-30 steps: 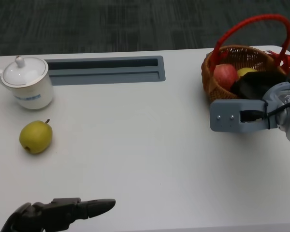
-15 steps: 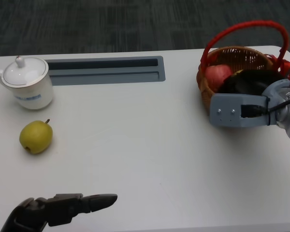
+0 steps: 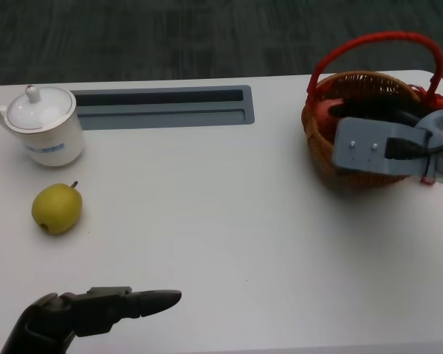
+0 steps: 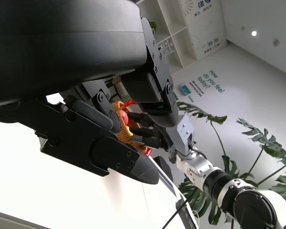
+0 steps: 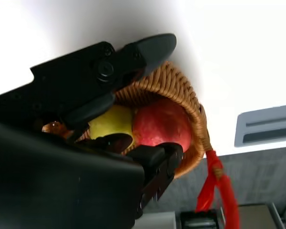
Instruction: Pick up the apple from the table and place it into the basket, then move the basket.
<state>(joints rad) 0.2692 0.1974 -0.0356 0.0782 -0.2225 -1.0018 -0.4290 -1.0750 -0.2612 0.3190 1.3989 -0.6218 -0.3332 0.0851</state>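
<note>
The wicker basket with a red handle stands at the table's far right. Inside it lies the red apple, beside a yellow fruit; the right wrist view shows the apple against the basket wall. My right hand reaches into the basket, with fingers wide open. Low at the front left, my left hand holds nothing, fingers stretched out flat over the table. The left wrist view shows the left hand and the basket far off.
A yellow-green pear lies at the left, with a white lidded teapot behind it. A grey recessed slot runs along the table's back. The table's right edge is close to the basket.
My right hand has risen a little. The basket has shifted slightly to the left, and the apple is now mostly hidden. The left hand barely moved.
</note>
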